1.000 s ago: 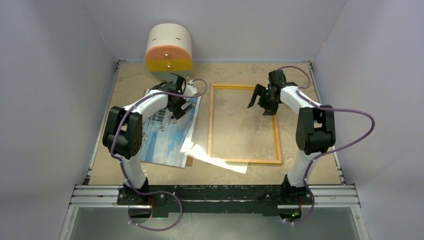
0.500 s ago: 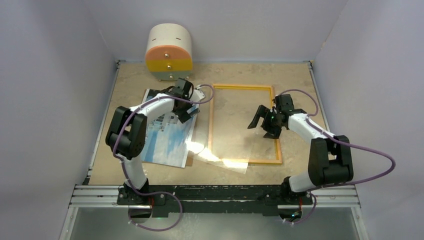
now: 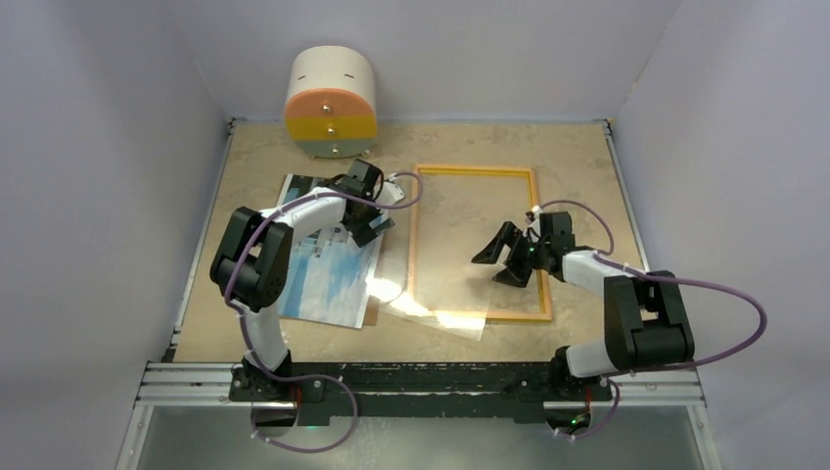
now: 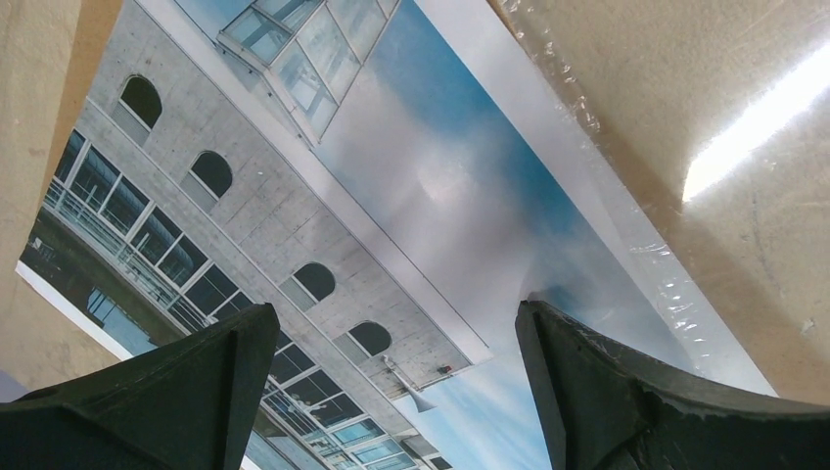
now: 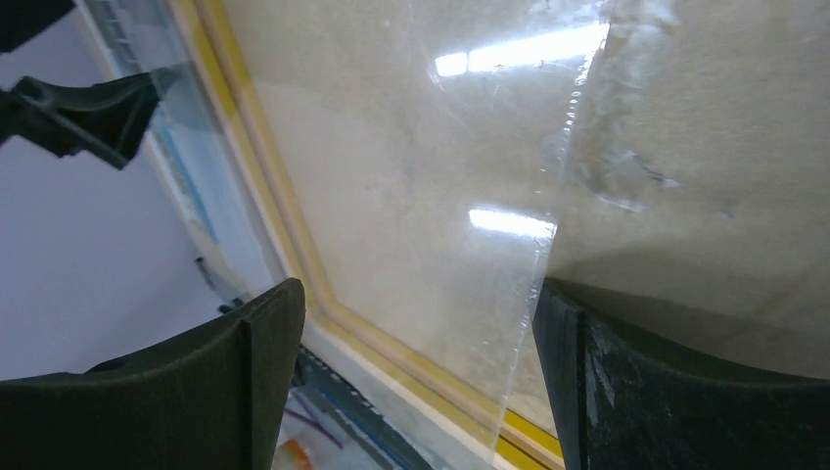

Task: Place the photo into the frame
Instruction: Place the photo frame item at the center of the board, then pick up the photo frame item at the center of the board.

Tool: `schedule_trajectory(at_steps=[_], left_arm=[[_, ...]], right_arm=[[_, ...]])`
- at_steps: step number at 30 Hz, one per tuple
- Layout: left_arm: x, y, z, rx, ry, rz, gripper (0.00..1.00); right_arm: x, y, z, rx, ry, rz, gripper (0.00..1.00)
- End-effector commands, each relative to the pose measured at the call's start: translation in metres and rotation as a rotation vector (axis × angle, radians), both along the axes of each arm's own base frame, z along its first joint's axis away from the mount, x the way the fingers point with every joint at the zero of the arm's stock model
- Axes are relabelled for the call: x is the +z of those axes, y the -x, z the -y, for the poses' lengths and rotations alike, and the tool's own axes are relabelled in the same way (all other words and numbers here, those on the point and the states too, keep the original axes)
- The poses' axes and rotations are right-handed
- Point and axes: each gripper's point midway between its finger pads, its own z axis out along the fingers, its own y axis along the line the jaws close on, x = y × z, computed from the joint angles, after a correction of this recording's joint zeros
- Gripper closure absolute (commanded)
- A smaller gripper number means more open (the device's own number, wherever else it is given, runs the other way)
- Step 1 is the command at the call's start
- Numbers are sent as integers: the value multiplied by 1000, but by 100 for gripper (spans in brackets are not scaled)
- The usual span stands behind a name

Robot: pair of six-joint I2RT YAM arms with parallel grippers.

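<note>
Beige surface (image 3: pixel 587 157) | glossy sky-and-building photo print (image 3: pixel 333 284) flat at centre-left | thin yellow rectangular frame (image 3: pixel 476 169) beside it, centre | left claw (image 3: pixel 372 221) wide open over photo | right claw (image 3: pixel 499 262) wide open inside frame's outline

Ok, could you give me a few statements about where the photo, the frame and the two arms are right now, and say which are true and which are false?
1. The photo lies inside the frame. False: it lies on the table to the left of the frame, outside it.
2. The left tool and the right tool both stand open and hold nothing. True.
3. The photo lies with its white back up. False: the picture side is up, showing sky and a building.
4. A clear sheet lies across the frame's near left corner. True.
5. The right tool is over the photo. False: it is over the frame; the left tool is over the photo.
</note>
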Motion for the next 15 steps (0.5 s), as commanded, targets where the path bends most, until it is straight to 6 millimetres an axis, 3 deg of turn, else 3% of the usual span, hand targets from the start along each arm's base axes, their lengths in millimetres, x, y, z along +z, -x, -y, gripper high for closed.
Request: schedule_trajectory(at_steps=[1,8,13,15], left_arm=[[-10,3,5,6,12,-21,0],[-22,10,5,0,5,-59,0],[-24,12,6,-8,15,-71,0],[-24,12,7,-9,17,-77,0]], right_arm=[[-3,0,-19,-7,-159,8,14],[44,-19,-35,-47,-376,204,26],[62,-28,-35,-54,-392,292,42],[64,-30,-35,-67,-407,297,42]])
